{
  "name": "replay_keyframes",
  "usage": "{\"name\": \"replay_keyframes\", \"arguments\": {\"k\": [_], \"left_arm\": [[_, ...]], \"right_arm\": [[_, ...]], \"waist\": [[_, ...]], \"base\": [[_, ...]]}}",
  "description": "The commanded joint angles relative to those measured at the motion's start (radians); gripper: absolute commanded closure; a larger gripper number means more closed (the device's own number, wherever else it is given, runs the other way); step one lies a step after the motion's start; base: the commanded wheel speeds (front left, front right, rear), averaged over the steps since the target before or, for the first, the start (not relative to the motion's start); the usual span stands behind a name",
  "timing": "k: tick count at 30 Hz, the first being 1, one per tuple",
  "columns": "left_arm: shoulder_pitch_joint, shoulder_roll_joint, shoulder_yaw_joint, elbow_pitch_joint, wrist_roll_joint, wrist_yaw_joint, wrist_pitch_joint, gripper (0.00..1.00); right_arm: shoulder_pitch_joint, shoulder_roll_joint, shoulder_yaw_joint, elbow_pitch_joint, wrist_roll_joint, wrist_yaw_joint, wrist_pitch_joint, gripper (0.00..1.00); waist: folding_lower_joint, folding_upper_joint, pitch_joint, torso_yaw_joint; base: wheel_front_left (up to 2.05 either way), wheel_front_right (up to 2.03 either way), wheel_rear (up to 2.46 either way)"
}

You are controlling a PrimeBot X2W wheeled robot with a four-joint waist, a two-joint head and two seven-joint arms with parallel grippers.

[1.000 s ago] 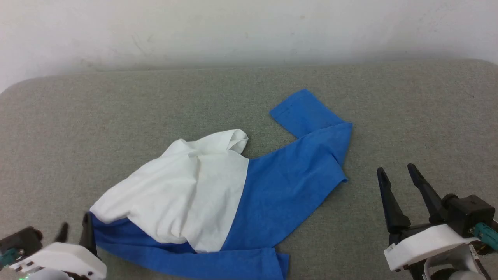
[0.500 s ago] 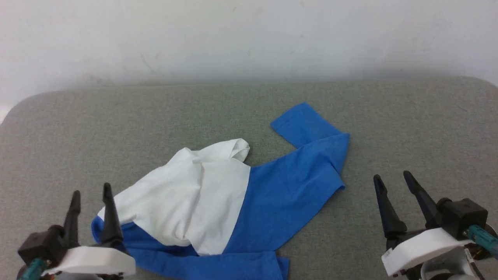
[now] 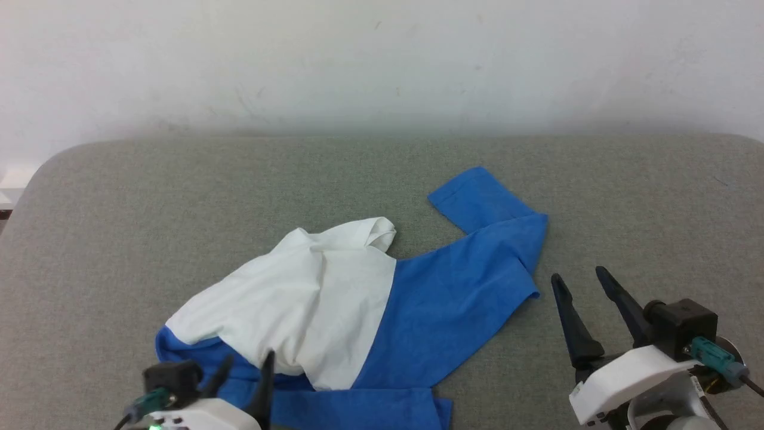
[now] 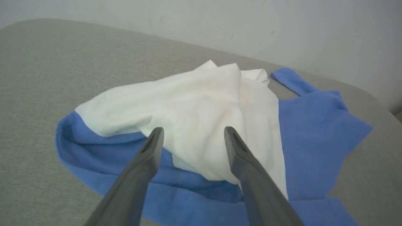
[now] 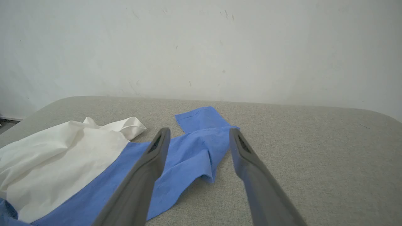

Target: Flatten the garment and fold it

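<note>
While the garment (image 3: 412,298) lies bunched, flattening looks unfinished and folding unstarted. The left claw (image 3: 249,357) and right claw (image 3: 578,275) gape apart, empty.

Looks along the gripper (image 5: 199,131), with two dark fingers (image 5: 141,182) rising from the bottom edge, spread wide and clasping nothing. Finds the shirt (image 5: 72,157) crumpled on a grey pad (image 5: 314,157), at left and centre. Takes in the white body at far left, with a rolled white edge poking toward the middle. Follows the blue part beside it, running behind the left finger and into the gap. Picks out a blue sleeve (image 5: 198,117) bent up past the fingertips, hem toward the wall (image 5: 201,47). Catches a folded blue edge just left of the right finger. Ends at right in grey pad, with pale, scuffed wall behind.
</note>
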Motion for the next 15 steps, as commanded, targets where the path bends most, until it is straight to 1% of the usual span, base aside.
{"name": "replay_keyframes", "arguments": {"k": [1,6,11,12,13,15], "left_arm": [[0.009,0.015,-0.013,0.013,-0.012,-0.010,0.051,0.00],[-0.013,0.036,-0.086,0.066,-0.037,-0.040,0.233,0.00],[-0.055,0.047,-0.138,0.145,-0.047,-0.055,0.369,0.00],[-0.062,0.051,-0.147,0.166,-0.046,-0.056,0.395,0.07],[-0.066,0.054,-0.159,0.183,-0.046,-0.059,0.422,0.33],[-0.068,0.055,-0.178,0.208,-0.052,-0.061,0.473,0.73]], "right_arm": [[-0.001,0.001,0.002,-0.002,-0.008,-0.001,-0.001,0.00],[0.006,0.001,0.010,-0.006,-0.002,-0.001,-0.002,0.00],[0.002,0.001,0.017,-0.010,0.000,-0.001,-0.003,0.00],[0.001,0.001,0.017,-0.011,0.000,-0.001,-0.003,0.00],[0.001,0.001,0.017,-0.010,0.000,-0.001,-0.003,0.00],[-0.001,0.001,0.017,-0.010,0.000,-0.001,-0.004,0.00]], "waist": [[0.0001,0.0000,-0.001,0.002],[0.0001,0.0000,0.005,0.003],[0.0001,0.0000,0.023,-0.005],[0.0001,0.0000,0.026,-0.007],[0.0001,0.0000,0.028,-0.009],[0.0001,0.0000,0.031,-0.012]], "base": [[0.00,0.00,0.00],[0.00,0.00,0.00],[0.00,0.00,0.00],[0.00,0.00,0.00],[0.00,0.00,0.00],[0.00,0.00,0.00]]}}
